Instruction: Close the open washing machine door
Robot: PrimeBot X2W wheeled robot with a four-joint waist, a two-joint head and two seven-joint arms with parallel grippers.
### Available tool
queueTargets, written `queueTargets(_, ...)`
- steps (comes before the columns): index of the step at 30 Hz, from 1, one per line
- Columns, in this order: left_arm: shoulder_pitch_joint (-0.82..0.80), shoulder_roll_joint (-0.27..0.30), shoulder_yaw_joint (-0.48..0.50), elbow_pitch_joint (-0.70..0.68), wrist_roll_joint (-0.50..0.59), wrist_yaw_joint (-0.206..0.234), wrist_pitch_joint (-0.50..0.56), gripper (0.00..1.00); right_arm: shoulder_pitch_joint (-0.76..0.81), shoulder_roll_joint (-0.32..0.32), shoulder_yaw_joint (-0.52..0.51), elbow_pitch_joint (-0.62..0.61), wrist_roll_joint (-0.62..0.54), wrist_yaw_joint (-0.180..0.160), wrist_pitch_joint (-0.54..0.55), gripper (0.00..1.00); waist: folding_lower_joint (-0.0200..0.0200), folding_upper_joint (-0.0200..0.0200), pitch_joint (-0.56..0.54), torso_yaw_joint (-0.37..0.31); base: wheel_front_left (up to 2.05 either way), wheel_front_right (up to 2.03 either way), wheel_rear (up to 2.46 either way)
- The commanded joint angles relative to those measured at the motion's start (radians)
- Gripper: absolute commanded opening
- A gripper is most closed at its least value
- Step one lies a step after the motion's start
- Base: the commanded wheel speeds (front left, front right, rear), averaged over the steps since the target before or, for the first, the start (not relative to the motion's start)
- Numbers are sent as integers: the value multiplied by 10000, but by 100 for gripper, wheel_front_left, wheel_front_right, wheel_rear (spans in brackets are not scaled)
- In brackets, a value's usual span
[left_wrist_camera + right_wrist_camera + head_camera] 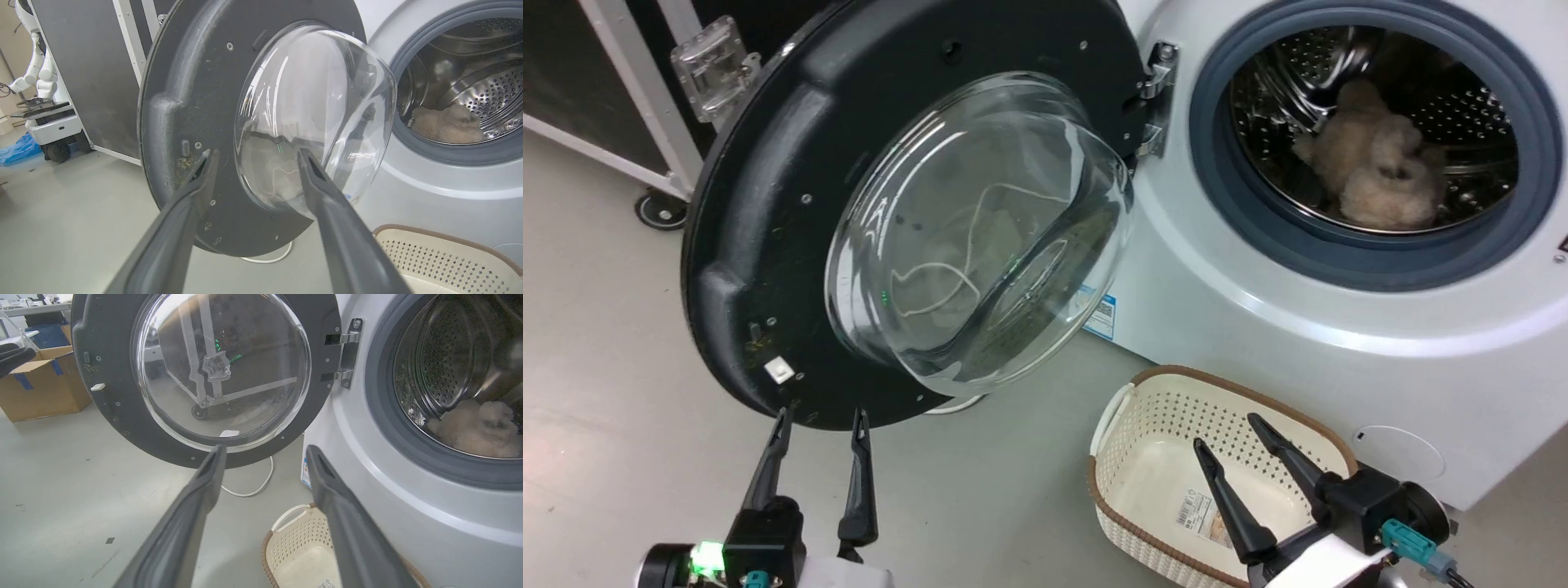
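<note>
We're looking at the washing machine door (760, 212) and it's swung wide open. It hangs off to the left of the washing machine (1258, 327), held by the metal hinge (1156, 90) at its right edge. Its inner face is turned our way, black ring and all, and the glass bowl (980, 229) bulges out toward us.

The drum mouth (1372, 131) is fully exposed inside its grey rubber ring (1217, 180). A fluffy beige bundle (1380, 175) lies at the bottom of the drum.

On our left side, the left jaws are spread apart and hold nothing. Their dark fingers (770, 457) point up at the door's lower rim. The tips sit right at that rim in the head view, though we can't tell if they touch it. From the left wrist, one finger (192, 192) lines up with the black ring and the other with the glass bowl.

On our right, the right jaws are parted too and empty. Their fingers (1225, 498) hover over the cream laundry basket (1152, 380), which stands on the floor just in front of the machine. A white cable (249, 491) loops on the floor beneath the door.
</note>
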Motion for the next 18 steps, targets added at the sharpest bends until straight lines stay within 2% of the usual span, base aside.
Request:
queueTargets(1,181,70,-40,35,-77,-24,-120,43,-131,-79,69,52,119,-6,-113,100,0,0,10,63,0,0,0)
queueTargets(2,180,82,-54,55,-89,-46,-141,0,-126,-85,86,63,132,-6,-134,100,0,0,17,109,0,0,0)
queueTargets(6,149,93,-83,7,-201,-148,-225,0,-67,-80,101,142,231,-6,-217,100,0,0,56,303,0,0,0)
queueTargets(11,-162,133,245,-476,-674,-491,-330,0,37,-58,109,208,329,-7,-322,100,0,0,159,538,0,0,0)
queueTargets(13,-1079,358,1385,-883,-1787,-1106,-455,0,257,-43,-167,94,333,-7,-447,100,0,0,307,765,0,0,0)
queueTargets(18,-2381,874,2431,-297,-3094,-1621,-497,0,513,45,-427,-55,266,-7,-551,100,0,0,413,776,0,0,0)
